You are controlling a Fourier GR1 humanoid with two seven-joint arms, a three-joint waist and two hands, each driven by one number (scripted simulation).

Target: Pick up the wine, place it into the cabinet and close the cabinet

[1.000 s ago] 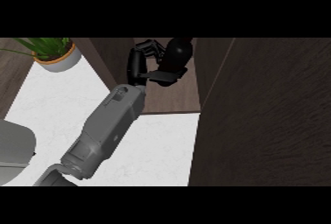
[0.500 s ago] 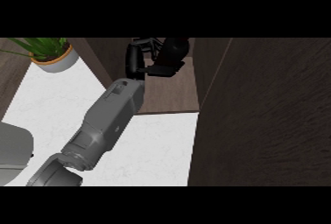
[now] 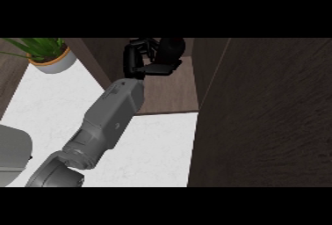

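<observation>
- The right hand (image 3: 137, 59) reaches far into the open cabinet (image 3: 170, 99), fingers and thumb curled round the wine (image 3: 174, 46).
- The wine sits dark at the cabinet's far end.
- A potted plant (image 3: 50, 55) stands far left on the counter (image 3: 156, 145).

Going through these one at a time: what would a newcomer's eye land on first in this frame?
First, the grey forearm slanting up from the lower left. Its black right hand is curled round a dark shape, apparently the wine bottle, inside the open cabinet at top centre. Next come the dark wood panel filling the right side, and the potted plant on the white counter at top left.
</observation>
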